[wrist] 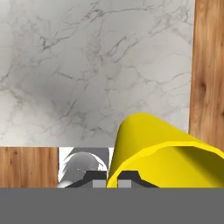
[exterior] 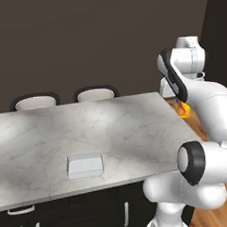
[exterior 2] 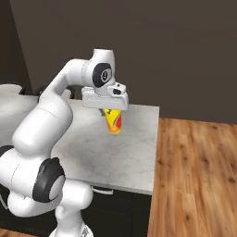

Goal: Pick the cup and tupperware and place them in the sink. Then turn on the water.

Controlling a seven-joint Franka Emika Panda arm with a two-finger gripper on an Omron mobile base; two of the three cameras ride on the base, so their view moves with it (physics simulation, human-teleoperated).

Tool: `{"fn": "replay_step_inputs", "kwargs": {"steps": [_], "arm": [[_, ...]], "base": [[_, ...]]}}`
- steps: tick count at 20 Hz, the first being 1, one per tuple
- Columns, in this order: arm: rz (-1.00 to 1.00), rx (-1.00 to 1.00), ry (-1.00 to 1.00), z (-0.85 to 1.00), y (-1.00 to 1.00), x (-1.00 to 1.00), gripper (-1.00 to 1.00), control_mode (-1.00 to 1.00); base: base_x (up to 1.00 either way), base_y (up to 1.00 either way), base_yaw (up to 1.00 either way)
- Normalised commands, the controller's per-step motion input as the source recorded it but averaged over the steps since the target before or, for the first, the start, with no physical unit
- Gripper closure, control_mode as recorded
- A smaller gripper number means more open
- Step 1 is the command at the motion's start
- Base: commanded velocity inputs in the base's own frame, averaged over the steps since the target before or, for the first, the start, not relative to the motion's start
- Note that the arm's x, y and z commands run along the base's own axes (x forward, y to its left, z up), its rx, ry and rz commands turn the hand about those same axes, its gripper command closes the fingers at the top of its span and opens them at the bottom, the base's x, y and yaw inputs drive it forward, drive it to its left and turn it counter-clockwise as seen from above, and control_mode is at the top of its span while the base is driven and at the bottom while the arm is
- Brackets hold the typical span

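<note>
Jaws clamp the cup (exterior 2: 114,121) (hanging tilted under the gripper (exterior 2: 107,112)) above the marble counter (exterior 2: 111,152).

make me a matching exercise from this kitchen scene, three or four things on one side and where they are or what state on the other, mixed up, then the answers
Things:
1. cup
2. tupperware
3. gripper
4. chairs

Places or states:
A. lying on the marble counter, near its front edge
B. behind the far side of the counter
C. lifted above the counter
D. shut on the cup

Pairs: 1-C, 2-A, 3-D, 4-B
</note>
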Motion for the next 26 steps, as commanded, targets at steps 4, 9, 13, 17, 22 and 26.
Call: {"fn": "replay_step_inputs", "kwargs": {"steps": [4, 9, 13, 17, 22, 26], "arm": [[0.00, 0.00, 0.00, 0.00, 0.00, -0.29, 1.00, 1.00], [0.00, 0.00, 0.00, 0.00, 0.00, 0.00, 1.00, 1.00], [0.00, 0.00, 0.00, 0.00, 0.00, 0.00, 1.00, 1.00], [0.00, 0.00, 0.00, 0.00, 0.00, 0.00, 1.00, 1.00], [0.00, 0.00, 0.00, 0.00, 0.00, 0.00, 1.00, 1.00], [0.00, 0.00, 0.00, 0.00, 0.00, 0.00, 1.00, 1.00]], "base": [[-0.10, 0.00, 0.00], [-0.48, 0.00, 0.00], [-0.59, -0.03, 0.11], [-0.48, 0.00, 0.30], [-0.41, 0.00, 0.48], [-0.37, 0.00, 0.54]]}}
